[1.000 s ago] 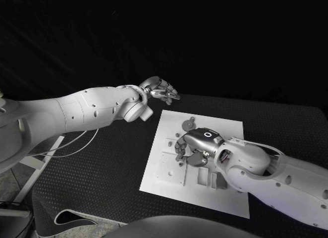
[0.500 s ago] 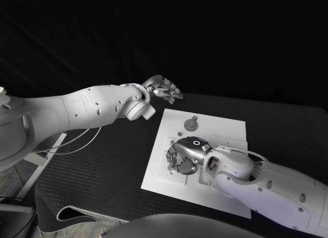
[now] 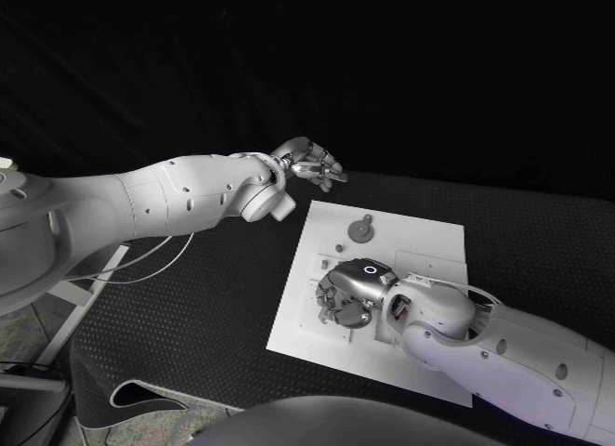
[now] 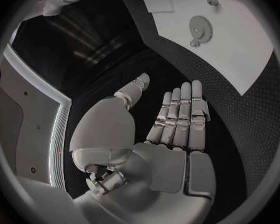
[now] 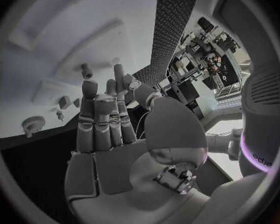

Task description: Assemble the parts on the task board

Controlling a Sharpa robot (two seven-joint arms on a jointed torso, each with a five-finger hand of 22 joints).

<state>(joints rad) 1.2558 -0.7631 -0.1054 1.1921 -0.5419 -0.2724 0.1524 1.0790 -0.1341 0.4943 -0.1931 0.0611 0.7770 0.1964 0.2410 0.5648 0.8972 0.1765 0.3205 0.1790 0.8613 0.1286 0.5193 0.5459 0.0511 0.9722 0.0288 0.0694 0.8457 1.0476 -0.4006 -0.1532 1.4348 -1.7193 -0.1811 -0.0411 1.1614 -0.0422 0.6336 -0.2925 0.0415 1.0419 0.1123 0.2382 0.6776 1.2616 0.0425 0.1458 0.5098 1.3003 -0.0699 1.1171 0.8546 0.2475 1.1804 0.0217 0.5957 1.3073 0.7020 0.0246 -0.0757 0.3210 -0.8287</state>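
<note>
- Two hands, and only the right one holds anything. The right hand (image 3: 346, 297) hangs low over the near-left part of the task board (image 3: 422, 237); its wrist view shows the fingers (image 5: 97, 119) bent, with a small part pinched between them and the thumb.
- Off the board's far-left corner, the left hand (image 3: 309, 165) is raised over the black table (image 3: 187, 307). Its fingers (image 4: 184, 114) are extended and its palm is bare, so it is open.
- On the board's far half lies a gear (image 3: 359, 228), a flat toothed disc with a small round piece just beside it. It sits beyond the right hand's fingertips, well apart from them, toward the left hand's side.
- The left wrist view shows the same gear (image 4: 200, 28) ahead of the left fingertips, past the board's edge.
- Being round, the gear has no long axis to line up with. The board's long side runs from near to far.
- Smaller parts and raised outlines lie around and partly under the right hand; I cannot tell their shapes or whether any is already seated.
- My judgement: the right hand is nearer the parts at the board's middle, and the left hand is at least as well placed for the gear.
- One marking is visible, a small ring on the back of the right hand. Faint lettering on the robot's body in the right wrist view is too small to read.
</note>
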